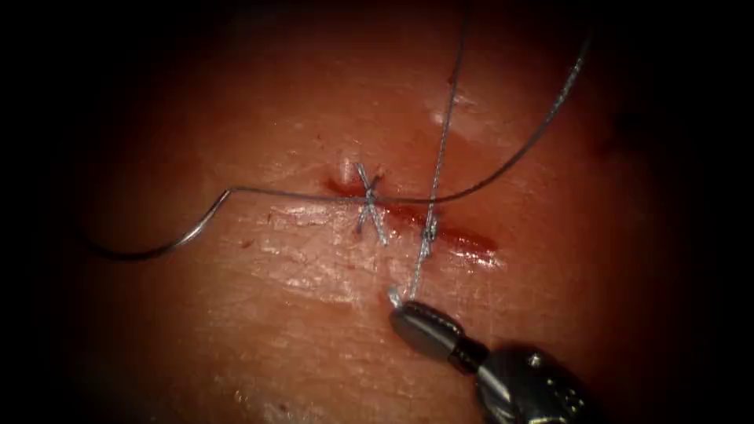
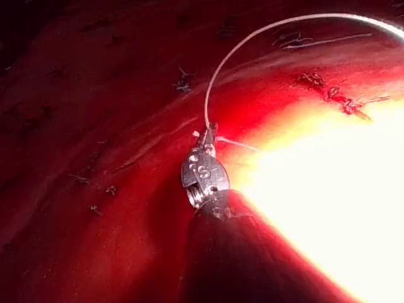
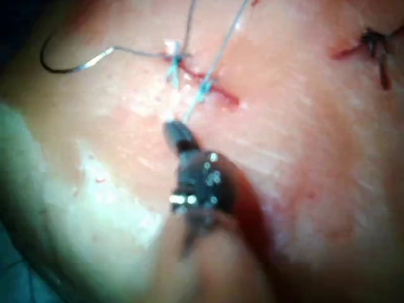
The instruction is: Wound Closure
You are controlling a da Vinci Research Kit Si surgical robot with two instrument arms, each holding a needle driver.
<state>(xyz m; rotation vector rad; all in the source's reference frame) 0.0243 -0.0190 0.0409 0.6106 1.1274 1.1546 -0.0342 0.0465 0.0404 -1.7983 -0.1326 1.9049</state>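
The right arm's shaft enters the endoscope view from about 5 o'clock, its wrist bent so that the right end effector points toward 10 o'clock. It sits low over the tissue, just on the 6 o'clock side of the cut. Its two jaws are pressed together on the short free end of the thread. The right wrist view shows the same grip, with the strand rising straight off the tip.

From that tip the strand climbs toward 12 o'clock, passes through a small knot lying on the cut, and goes on up out of view. A second run of thread sweeps in from 1 o'clock, curves down, and crosses the cut flat toward 9 o'clock, where it joins the needle.

The needle lies loose on the surface well to the left of the cut, at about 9 o'clock from it. Its curve opens upward, it is not in the tissue, and neither tool holds it. The right wrist view also shows it resting free.

A finished crossed stitch sits near the cut's left end, and red fluid pools along the cut.

In the left wrist view the left end effector points away along its shaft, its jaws closed on the thread, which arcs up from them in a wide bow. The wrist housing behind the jaws carries embossed marks that cannot be read.
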